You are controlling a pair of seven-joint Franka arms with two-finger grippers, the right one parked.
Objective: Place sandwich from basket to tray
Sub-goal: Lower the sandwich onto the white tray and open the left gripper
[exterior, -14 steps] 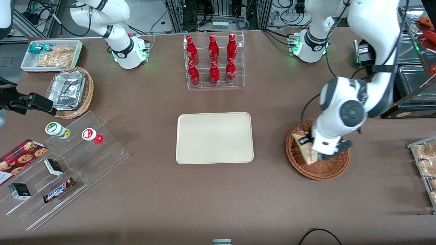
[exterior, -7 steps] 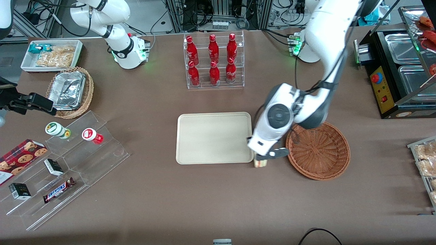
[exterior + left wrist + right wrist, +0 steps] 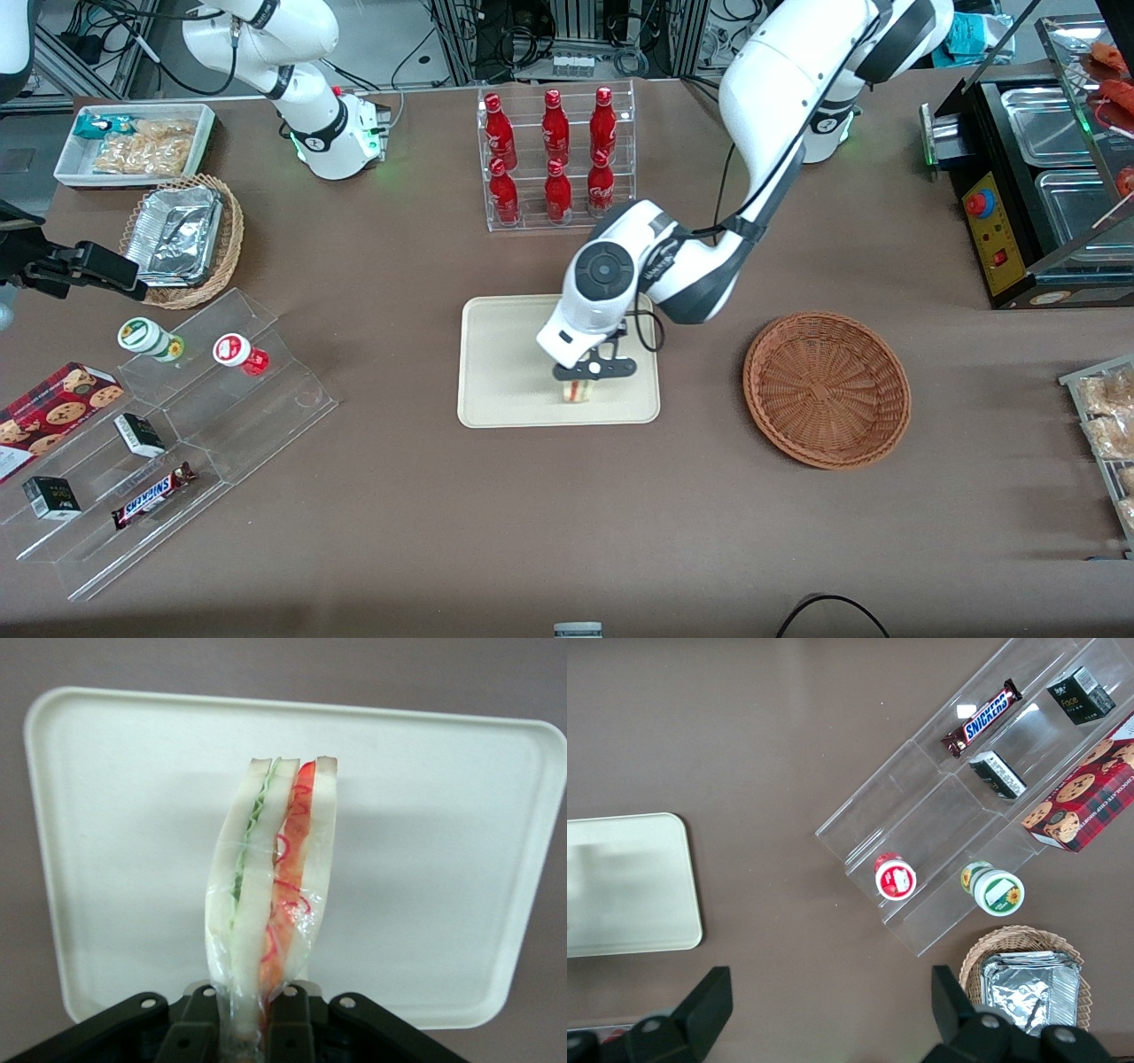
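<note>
Front view: gripper [image 3: 592,376] holds sandwich [image 3: 578,391] above tray [image 3: 505,354].

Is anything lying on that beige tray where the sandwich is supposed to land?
Nothing visible. The gripper is shut on the sandwich right above the tray, whose surface beneath it shows bare. The basket sits off toward the working arm's end.

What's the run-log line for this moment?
phase: carry over tray | gripper: shut on sandwich, above tray | basket: empty | release: not yet
</note>
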